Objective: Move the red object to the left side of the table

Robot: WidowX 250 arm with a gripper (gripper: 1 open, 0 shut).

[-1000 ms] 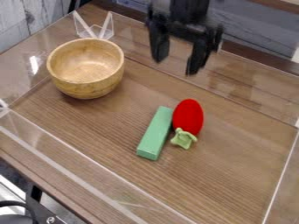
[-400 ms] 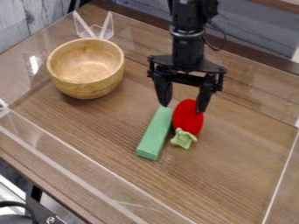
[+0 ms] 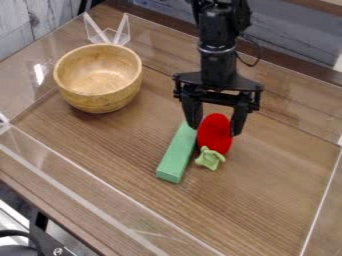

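The red object (image 3: 215,133), a small toy strawberry with a pale green stem end toward the camera, lies on the brown wood-grain table (image 3: 267,210) just right of centre. My black gripper (image 3: 215,119) points straight down over it and is open. One finger stands to the left of the strawberry's far end, the other finger to the right. The strawberry still rests on the wood and is not gripped. A long light-green block (image 3: 177,152) lies touching its left side.
A round wooden bowl (image 3: 98,78) stands at the back left. Clear acrylic walls (image 3: 80,190) run along the table's edges. Bare wood lies in front of the bowl and along the near left side.
The gripper has come down from the back of the table and toward the camera, and now straddles the strawberry's far end. It stayed open. The strawberry and block have not moved.
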